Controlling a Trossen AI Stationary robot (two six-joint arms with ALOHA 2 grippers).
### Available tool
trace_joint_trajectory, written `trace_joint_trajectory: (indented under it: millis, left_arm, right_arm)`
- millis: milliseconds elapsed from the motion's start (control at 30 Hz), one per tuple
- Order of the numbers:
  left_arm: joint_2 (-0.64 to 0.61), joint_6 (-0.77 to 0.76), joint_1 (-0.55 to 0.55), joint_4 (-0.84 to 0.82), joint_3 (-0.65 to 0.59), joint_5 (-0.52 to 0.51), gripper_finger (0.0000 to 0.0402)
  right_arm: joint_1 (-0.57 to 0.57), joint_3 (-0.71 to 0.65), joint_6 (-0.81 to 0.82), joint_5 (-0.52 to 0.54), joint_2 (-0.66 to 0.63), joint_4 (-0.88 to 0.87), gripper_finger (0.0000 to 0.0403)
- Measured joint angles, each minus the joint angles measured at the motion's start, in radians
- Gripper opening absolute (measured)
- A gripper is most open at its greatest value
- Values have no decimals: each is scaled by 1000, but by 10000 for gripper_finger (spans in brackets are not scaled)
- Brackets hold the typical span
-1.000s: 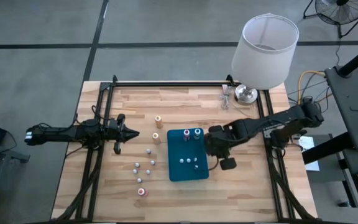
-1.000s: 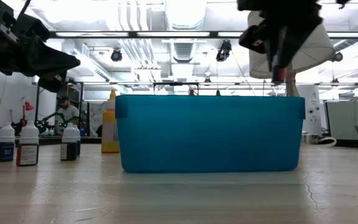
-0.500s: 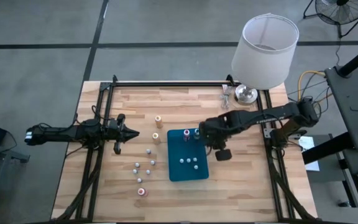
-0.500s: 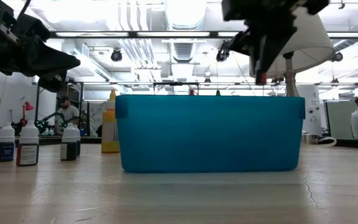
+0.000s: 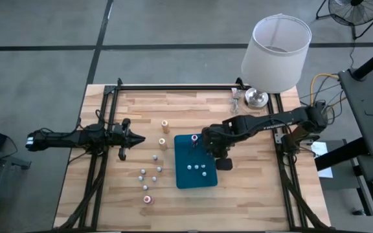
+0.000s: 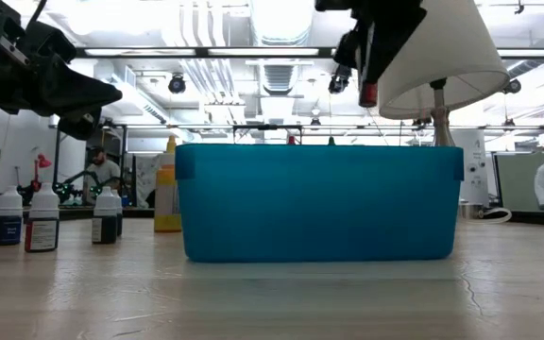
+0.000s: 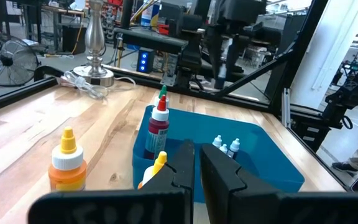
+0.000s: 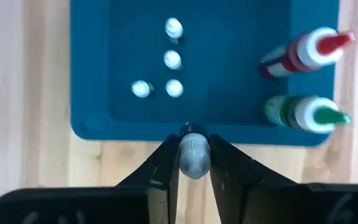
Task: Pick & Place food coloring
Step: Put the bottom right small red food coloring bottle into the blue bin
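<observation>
My right gripper point(image 8: 194, 163) pinches small grey-capped bottle point(image 8: 194, 154) upright, hovering at teal tray point(image 8: 92, 127) rim for drop beside four small bottles point(image 8: 173, 60) inside. Cap colour unclear, probably whitish. Left gripper point(image 5: 139, 139) closed, empty, parked near loose bottles point(image 5: 149, 173).

we see open floor in the near half of the tray point(image 5: 181, 181); four small bottles point(image 5: 197, 169) sit mid-tray, two tall bottles point(image 8: 303, 81) crowd its far end. lamp point(image 5: 276, 55) stands clear of the tray, at the table's far right.
</observation>
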Motion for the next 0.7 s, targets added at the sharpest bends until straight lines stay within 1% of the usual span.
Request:
trace_joint_trajectory:
  millis: [133,400,700]
  left_arm:
    - [0,0,0,0,0,0,0]
    - [0,0,0,0,0,0,0]
    - [0,0,0,0,0,0,0]
  right_arm:
    - [22,27,20,0,33,5,59]
    - [63,26,41,0,87,32,59]
    - [76,21,78,4,153,52,59]
